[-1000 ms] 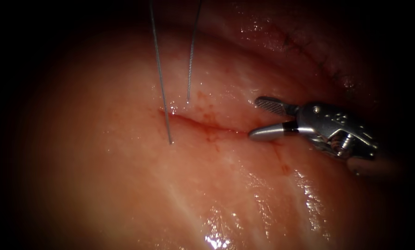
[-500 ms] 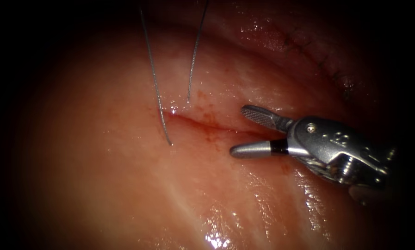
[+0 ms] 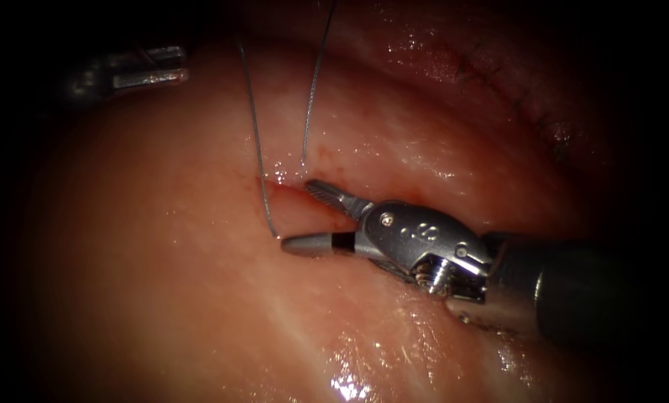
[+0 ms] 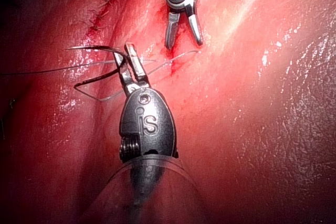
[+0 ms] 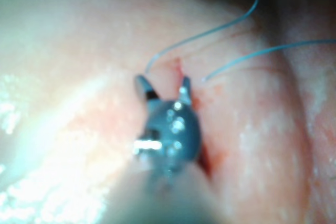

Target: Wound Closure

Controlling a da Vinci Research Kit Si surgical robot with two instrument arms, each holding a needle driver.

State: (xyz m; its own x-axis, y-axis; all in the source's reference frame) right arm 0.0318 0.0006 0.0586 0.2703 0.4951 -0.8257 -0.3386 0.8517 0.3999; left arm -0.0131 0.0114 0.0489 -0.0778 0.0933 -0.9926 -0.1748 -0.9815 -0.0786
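Endoscope view: right tool (image 3: 304, 216), jaws apart and empty, straddles the left end of the cut (image 3: 315, 200) in the tissue (image 3: 162, 298), its lower tip touching the thread (image 3: 253, 142) where it enters. Left tool (image 4: 127, 66), closed on the needle (image 4: 92, 81) near mid-curve, holds it clear of the tissue. Risk: an open tip could snag thread or gouge the wound edge.

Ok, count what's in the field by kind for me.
Tools: 2 (left tool holds needle about mid-curve, out of the tissue; right tool open, empty, at the cut)
Needles: 1
Thread strands: 2
Cuts: 1
Total: 6
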